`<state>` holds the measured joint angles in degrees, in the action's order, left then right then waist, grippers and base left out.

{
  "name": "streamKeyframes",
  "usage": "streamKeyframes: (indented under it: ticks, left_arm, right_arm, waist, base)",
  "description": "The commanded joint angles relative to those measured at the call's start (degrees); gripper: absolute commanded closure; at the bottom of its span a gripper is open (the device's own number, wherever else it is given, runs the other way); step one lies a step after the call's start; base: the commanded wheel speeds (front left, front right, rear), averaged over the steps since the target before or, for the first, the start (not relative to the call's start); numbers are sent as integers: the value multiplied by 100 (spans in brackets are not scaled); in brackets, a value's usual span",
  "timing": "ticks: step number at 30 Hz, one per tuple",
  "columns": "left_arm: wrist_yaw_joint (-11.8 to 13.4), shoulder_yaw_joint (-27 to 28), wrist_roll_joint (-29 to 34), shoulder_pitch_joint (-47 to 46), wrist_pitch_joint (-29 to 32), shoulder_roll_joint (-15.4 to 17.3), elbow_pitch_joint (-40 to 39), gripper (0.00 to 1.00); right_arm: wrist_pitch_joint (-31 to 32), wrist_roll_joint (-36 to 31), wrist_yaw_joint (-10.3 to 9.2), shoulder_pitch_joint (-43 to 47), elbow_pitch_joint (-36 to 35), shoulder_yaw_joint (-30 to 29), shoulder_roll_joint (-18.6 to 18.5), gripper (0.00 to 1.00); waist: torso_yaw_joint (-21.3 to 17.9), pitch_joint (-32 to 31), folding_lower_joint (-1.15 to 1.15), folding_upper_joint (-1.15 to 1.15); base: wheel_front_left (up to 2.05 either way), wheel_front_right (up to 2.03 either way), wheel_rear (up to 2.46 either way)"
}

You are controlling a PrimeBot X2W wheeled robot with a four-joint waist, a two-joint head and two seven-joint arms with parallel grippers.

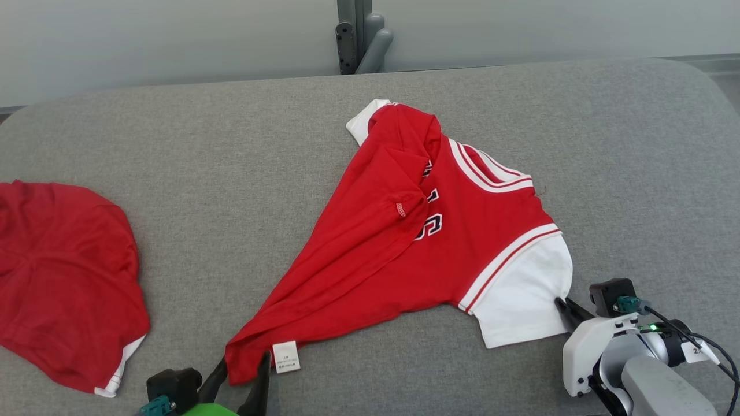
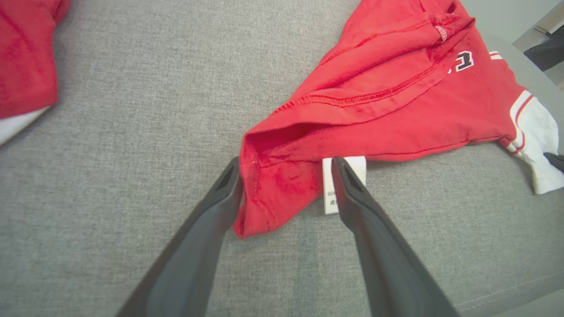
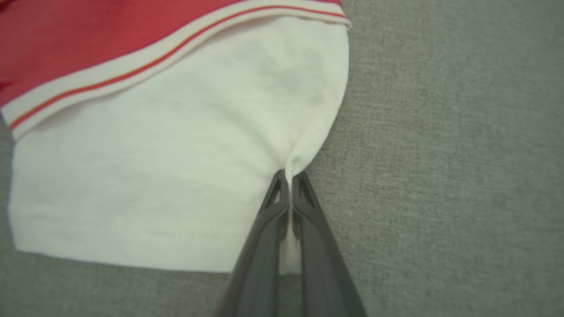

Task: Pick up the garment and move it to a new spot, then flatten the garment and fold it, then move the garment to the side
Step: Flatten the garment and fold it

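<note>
- Head view first: a big gray fabric-covered surface (image 1: 231, 173) takes up most of the frame, and everything sits on it.
- The garment (image 1: 404, 231) is a red jersey with white striped trim and block letters. It's lying crumpled around the middle-right of the surface, with one side flopped over itself and the hem pulled into a point toward the robot.
- Off at the left edge there's a second red garment (image 1: 58, 277), bunched up and well apart from the jersey.
- The jersey's white sleeve (image 1: 520, 289) sticks out on the near right side, mostly flat.
- Right gripper (image 1: 559, 300) has its fingers pinched tight together on the edge of that sleeve. In the right wrist view (image 3: 288, 174) you can see a little ridge of white cloth squeezed between them.
- Left gripper (image 1: 244, 361) is spread wide, with its fingers straddling the pointed hem corner. In the left wrist view (image 2: 285, 163) one finger sits right up against the red fabric, so nothing is clamped.
- The other finger overlaps a small white care label (image 2: 328, 193) hanging off the hem.
</note>
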<state>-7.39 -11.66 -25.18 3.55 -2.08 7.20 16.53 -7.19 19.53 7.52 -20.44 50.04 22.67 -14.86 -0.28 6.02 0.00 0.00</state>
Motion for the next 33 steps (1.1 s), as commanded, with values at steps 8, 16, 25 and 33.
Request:
streamKeyframes:
  ticks: [8,16,25,33]
  left_arm:
    - [-14,-212,-461,-157,86,184,-22,100]
    - [-14,-460,-1919,7,602,878,-1845,100]
    - [-15,-139,-3124,-349,1290,1786,-4194,100]
    - [293,12,-3862,-2442,2382,2002,-4313,100]
  right_arm:
    - [127,805,0,108,-280,402,80,100]
    - [444,3476,-6,306,-3150,245,-1475,100]
    - [724,5415,-3,444,-5863,-1739,-3411,100]
    - [1380,5749,-4,-1190,-5877,-2527,-3685,100]
  waist:
    - [-83,-11,0,0]
    - [-236,-55,0,0]
    - [-323,79,0,0]
    - [-329,954,0,0]
  base:
    - [0,0,0]
    - [0,0,0]
    - [0,0,0]
    - [0,0,0]
